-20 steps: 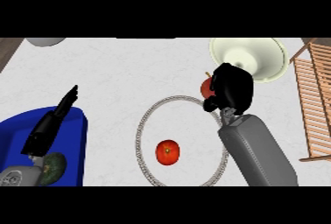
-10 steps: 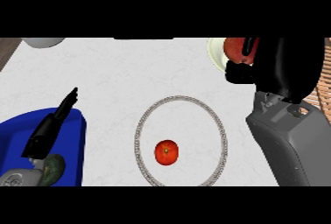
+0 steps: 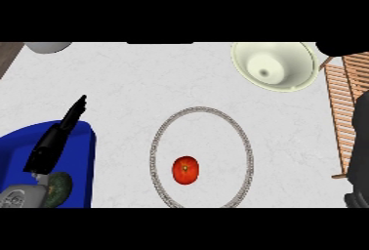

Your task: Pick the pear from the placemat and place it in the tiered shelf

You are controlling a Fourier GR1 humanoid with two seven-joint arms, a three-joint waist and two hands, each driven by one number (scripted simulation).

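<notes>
The left hand's fingers [image 3: 74,111] are straight and held together, pointing toward the far side of the table [image 3: 144,83], with nothing between them. The left hand [image 3: 49,146] hangs over the far right rim of a deep blue bowl [image 3: 81,168] at the near left corner. Behind it, the grey left forearm [image 3: 17,196] comes in from the near edge. A dark green rounded fruit [image 3: 57,188] lies inside the blue bowl, just beside the wrist.

To the right of the blue bowl, near the middle of the table, lies the placemat [image 3: 160,141], round and pale with a grey beaded border. On its near half, a little left of centre, sits a red round fruit [image 3: 185,170], apart from both hands.

Farther off and to the right stands a cream bowl [image 3: 288,78], with its small dark centre showing. Just right of it, along the right edge of the table, is the tiered shelf [image 3: 349,78], made of wooden slats. The right arm [image 3: 359,146] shows as a dark shape across the near part of the shelf, at the right edge of the view.

At the far right corner, a black shape just above the shelf's far end is all that shows of the right hand [image 3: 340,47]. I can't tell whether it is closed or open. The pear itself is nowhere I can make out; if the right hand carries it, it is hidden.

At the far left a pale grey rounded thing [image 3: 49,46] is cut off by the edge.
</notes>
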